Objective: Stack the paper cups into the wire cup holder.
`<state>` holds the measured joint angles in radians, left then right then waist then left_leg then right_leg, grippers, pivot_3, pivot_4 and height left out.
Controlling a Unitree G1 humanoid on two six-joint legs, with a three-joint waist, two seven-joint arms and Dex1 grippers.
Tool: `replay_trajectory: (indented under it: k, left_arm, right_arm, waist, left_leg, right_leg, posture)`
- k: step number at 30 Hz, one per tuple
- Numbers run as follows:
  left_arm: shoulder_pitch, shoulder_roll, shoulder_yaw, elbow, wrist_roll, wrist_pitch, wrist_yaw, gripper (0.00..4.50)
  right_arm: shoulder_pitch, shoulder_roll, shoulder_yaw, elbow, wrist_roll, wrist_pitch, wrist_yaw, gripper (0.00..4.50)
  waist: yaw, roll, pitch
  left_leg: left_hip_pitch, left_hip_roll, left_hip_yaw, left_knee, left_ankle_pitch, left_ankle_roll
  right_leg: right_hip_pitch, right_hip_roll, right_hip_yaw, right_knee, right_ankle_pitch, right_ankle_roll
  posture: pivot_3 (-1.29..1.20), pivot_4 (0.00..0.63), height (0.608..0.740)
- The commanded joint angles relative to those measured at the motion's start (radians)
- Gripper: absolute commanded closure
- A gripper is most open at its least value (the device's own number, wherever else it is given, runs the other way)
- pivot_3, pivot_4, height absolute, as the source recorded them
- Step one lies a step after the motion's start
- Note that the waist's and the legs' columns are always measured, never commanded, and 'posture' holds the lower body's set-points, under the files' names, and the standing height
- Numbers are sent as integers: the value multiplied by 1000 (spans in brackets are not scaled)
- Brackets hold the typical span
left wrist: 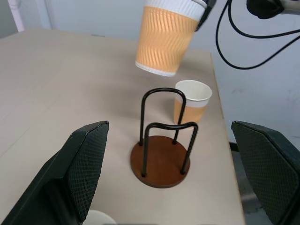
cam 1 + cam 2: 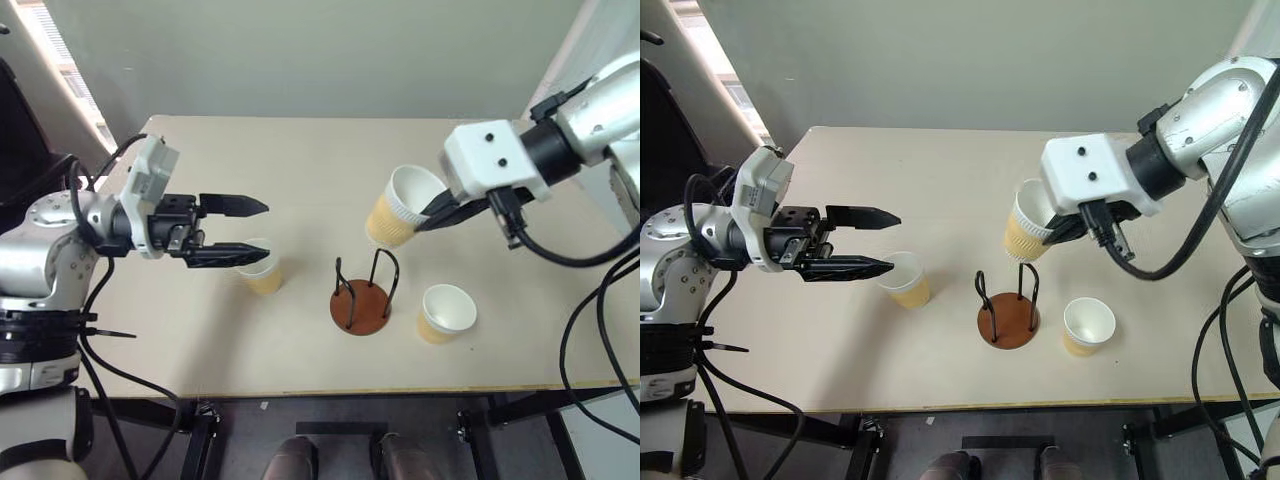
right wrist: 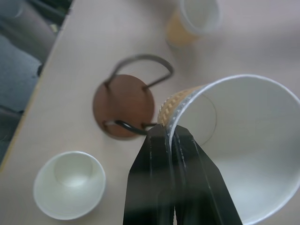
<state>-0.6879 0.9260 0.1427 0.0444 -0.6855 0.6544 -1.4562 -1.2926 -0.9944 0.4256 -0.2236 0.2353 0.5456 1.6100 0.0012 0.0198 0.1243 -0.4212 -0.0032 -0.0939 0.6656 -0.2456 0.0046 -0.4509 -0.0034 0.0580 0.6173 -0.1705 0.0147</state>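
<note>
Right gripper point(image 2: 436, 212) pinching the rim of a tilted paper cup point(image 2: 397, 207) above the wire cup holder point(image 2: 362, 296) at table point(image 2: 300, 170) centre; left gripper point(image 2: 240, 231) wide open over a second cup point(image 2: 262, 270); third cup point(image 2: 445, 312) right of holder.

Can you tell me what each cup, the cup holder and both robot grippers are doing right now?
Held paper cup: lifted off the table, tilted, pinched at its rim.
Left paper cup: upright on the table, empty.
Right paper cup: upright on the table, empty.
Wire cup holder: standing upright, no cups in it yet.
Left gripper: open, holding nothing.
Right gripper: shut on the held paper cup's rim.
</note>
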Motion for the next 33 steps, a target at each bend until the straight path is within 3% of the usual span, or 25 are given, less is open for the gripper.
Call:
replay_trajectory:
  k: [1,24,27,33]
  left_arm:
    - [-12,8,18,-10,-17,3,-2,0]
    - [30,1,17,-38,-9,-20,28,0]
    - [29,1,15,-37,-7,-21,27,0]
    - [30,-1,19,-39,-9,-24,33,0]
  right_arm:
    - [-32,14,25,-12,-6,-17,4,4466]
    - [30,93,148,-3,-137,-189,4,4466]
    - [35,106,142,-2,-149,-189,4,3938]
    - [46,139,102,3,-162,-164,-6,1993]
  waist:
    - [-1,0,0]
    - [-4,0,0]
    - [-3,0,0]
    - [-4,-1,0]
  left_leg:
    - [0,0,0,0,0,0]
    - [2,0,0,1,1,0]
    - [2,0,0,1,1,0]
    - [2,0,0,1,1,0]
  right_leg:
    - [0,0,0,1,0,0]
    - [-3,0,0,10,-2,-3]
    - [-3,0,0,10,-2,-3]
    - [-3,0,0,10,-2,-3]
  posture:
    - [0,150,740]
    - [0,150,740]
    - [0,150,740]
    - [0,150,740]
